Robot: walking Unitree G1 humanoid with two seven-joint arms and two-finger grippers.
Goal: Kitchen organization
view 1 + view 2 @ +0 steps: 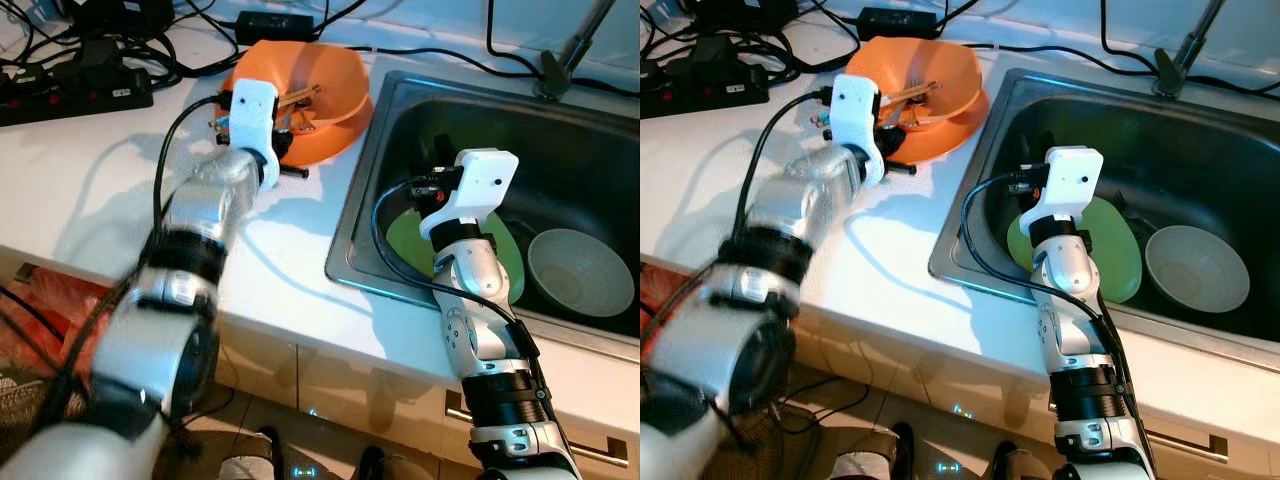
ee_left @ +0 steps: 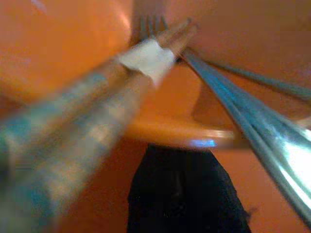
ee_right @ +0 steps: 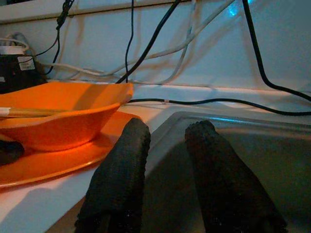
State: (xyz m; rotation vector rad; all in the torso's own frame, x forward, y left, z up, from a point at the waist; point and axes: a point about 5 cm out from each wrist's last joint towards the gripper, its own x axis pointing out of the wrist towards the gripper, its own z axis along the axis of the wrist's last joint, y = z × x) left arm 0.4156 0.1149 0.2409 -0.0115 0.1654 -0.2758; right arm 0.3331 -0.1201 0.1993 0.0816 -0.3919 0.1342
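An orange bowl (image 1: 325, 80) stands on an orange plate (image 1: 335, 145) on the white counter, with wooden chopsticks (image 1: 300, 97) and a metal fork (image 2: 233, 107) lying in it. My left gripper (image 1: 292, 160) is at the bowl's near rim. In the left wrist view one black finger (image 2: 184, 194) sits under the orange rim, and the chopsticks (image 2: 146, 63) run close past the camera. My right gripper (image 1: 425, 190) hovers over the left side of the sink (image 1: 560, 130), open with nothing between its fingers (image 3: 121, 179). A green plate (image 1: 510, 260) and a pale bowl (image 1: 578, 270) lie in the sink.
A black power strip (image 1: 70, 90), a black adapter (image 1: 272, 22) and tangled cables lie along the back of the counter (image 1: 90, 190). The faucet (image 1: 570, 50) rises behind the sink. Cupboard fronts and floor show below the counter edge.
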